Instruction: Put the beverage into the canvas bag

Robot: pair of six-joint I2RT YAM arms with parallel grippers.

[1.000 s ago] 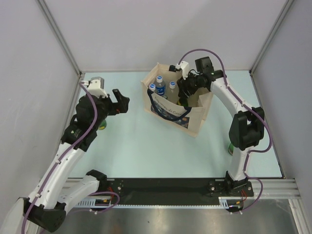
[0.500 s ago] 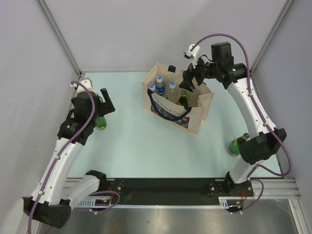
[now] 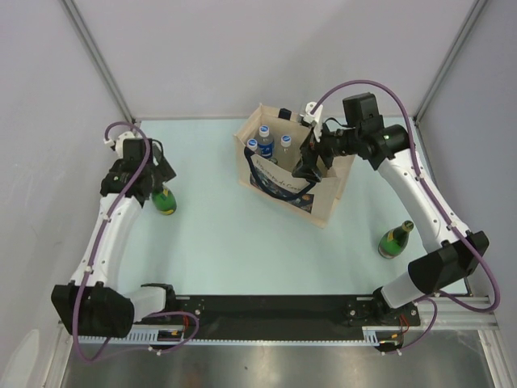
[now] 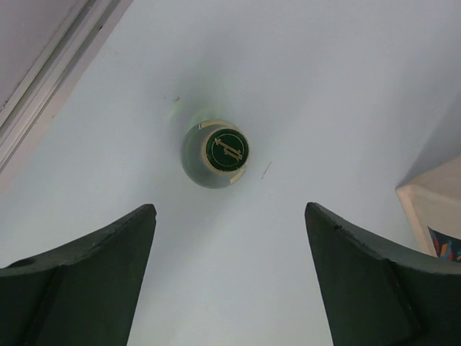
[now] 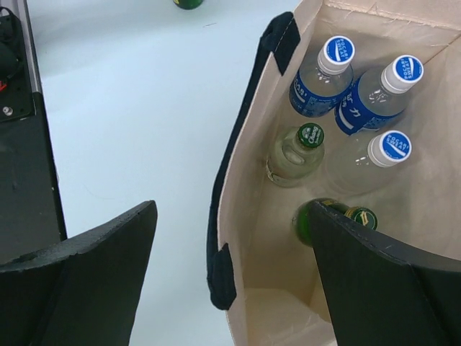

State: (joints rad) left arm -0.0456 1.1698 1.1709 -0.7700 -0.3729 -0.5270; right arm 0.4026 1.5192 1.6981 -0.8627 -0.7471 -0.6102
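Labels [image 5: 311, 92] unreadable; left hand [image 4: 229, 213] spread over green bottle [image 4: 220, 151], right hand [image 5: 232, 209] spread over canvas bag [image 5: 248, 216].

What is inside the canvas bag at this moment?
Inside the canvas bag stand three clear bottles with blue caps, one clear bottle with a green cap, and one dark green bottle. The floor beneath them is hidden.

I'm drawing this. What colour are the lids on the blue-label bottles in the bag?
Blue tops with white sides; the lids show best in the right wrist view.
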